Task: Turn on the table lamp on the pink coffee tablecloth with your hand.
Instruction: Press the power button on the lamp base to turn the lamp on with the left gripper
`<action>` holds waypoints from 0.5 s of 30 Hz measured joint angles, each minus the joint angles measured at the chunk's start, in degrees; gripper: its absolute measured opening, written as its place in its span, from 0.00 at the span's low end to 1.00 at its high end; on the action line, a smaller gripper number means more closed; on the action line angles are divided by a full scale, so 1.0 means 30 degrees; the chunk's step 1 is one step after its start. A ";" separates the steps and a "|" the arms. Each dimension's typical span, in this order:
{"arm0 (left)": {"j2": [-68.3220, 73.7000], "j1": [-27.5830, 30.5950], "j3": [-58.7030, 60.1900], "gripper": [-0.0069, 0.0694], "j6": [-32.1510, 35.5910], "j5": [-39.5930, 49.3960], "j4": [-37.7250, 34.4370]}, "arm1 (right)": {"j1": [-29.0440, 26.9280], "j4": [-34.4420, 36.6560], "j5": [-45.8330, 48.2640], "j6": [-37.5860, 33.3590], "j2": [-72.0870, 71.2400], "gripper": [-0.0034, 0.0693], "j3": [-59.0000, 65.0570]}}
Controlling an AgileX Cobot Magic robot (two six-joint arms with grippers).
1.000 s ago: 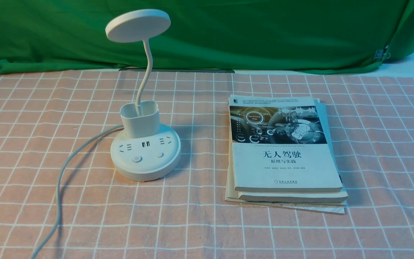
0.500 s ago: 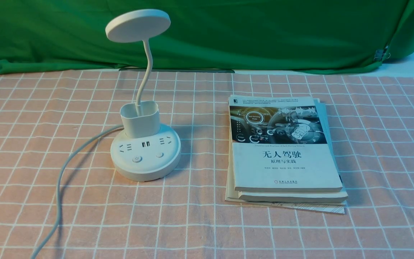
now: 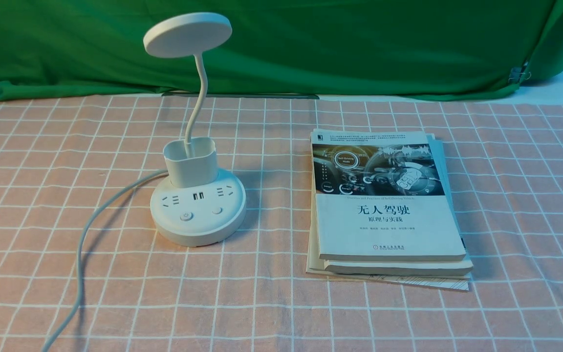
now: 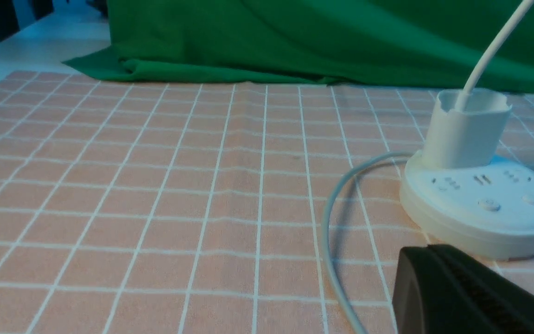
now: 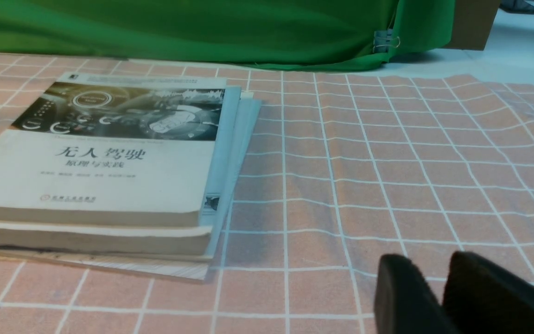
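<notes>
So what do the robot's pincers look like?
Both are plain black. The left pincer shows as one blocky lump with faint ridges. The right pincer has two thick fingers with rounded tips. No cables or markings show, and the arms are out of view.

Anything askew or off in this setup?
Nothing serious. The table lamp stands upright on the pink coffee tablecloth, and its grey cord curves loosely toward the near left. Only the stack of books is slightly fanned, with the lower ones sticking out past the top book's right and near edges.
</notes>
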 joint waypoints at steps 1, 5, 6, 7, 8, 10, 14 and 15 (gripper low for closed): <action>0.0000 0.0000 0.0000 0.09 0.0000 -0.1205 0.0021 | 0.0000 0.0000 0.0000 0.0000 0.0000 0.34 0.0000; 0.0000 0.0000 0.0000 0.09 0.0000 -0.5632 0.0111 | 0.0000 0.0000 0.0000 0.0000 0.0000 0.36 0.0000; 0.0000 0.0000 0.0000 0.09 0.0000 -0.6457 0.0132 | 0.0000 0.0000 0.0000 0.0000 0.0000 0.36 0.0000; 0.0000 0.0000 0.0000 0.09 0.0000 -0.8296 0.0132 | 0.0000 0.0000 0.0000 0.0000 0.0000 0.37 0.0000; 0.0000 0.0000 0.0000 0.09 0.0000 -0.9882 0.0132 | 0.0000 0.0000 0.0000 0.0000 0.0000 0.37 0.0000; 0.0000 0.0000 0.0000 0.09 0.0000 -1.1423 0.0132 | 0.0000 0.0000 0.0000 0.0000 0.0000 0.37 0.0000; 0.0000 0.0000 0.0000 0.09 0.0000 -1.2689 0.0146 | 0.0000 0.0000 -0.0023 0.0000 0.0000 0.37 0.0000; 0.0000 0.0000 0.0000 0.09 0.0000 -1.2733 0.0146 | 0.0000 0.0000 -0.0023 0.0000 0.0000 0.37 0.0000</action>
